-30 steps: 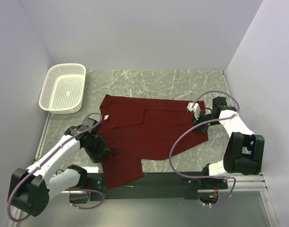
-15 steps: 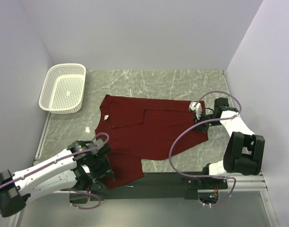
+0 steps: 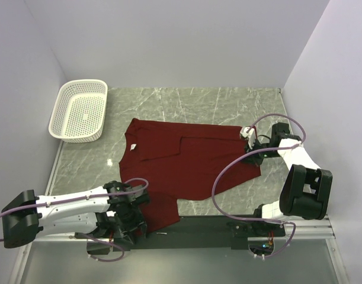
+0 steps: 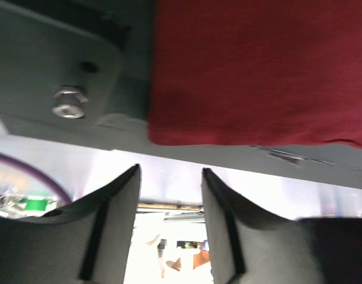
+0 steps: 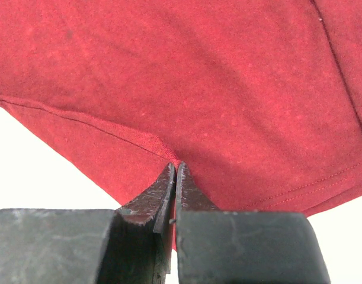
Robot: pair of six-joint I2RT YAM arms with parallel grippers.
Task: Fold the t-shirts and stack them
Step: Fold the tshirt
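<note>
The maroon t-shirt (image 3: 186, 163) lies spread on the marble table, its small white neck label (image 3: 133, 148) at the left and its lower part hanging over the near edge. My right gripper (image 3: 250, 137) is shut on the shirt's right edge; in the right wrist view the jaws (image 5: 176, 170) pinch a fold of red cloth (image 5: 198, 71). My left gripper (image 3: 132, 225) hovers at the table's near edge beside the hanging part. In the left wrist view it (image 4: 169, 177) stands open and holds nothing, with the shirt's hem (image 4: 252, 77) just beyond the fingertips.
A white perforated basket (image 3: 79, 109) stands at the back left of the table. The dark metal base rail (image 3: 198, 228) with a bolt (image 4: 68, 109) runs along the near edge under the left gripper. White walls close in on three sides.
My left arm has swung from the shirt's left side down to the near edge by the hanging hem. The right gripper, still shut on the cloth, has drifted slightly right.
</note>
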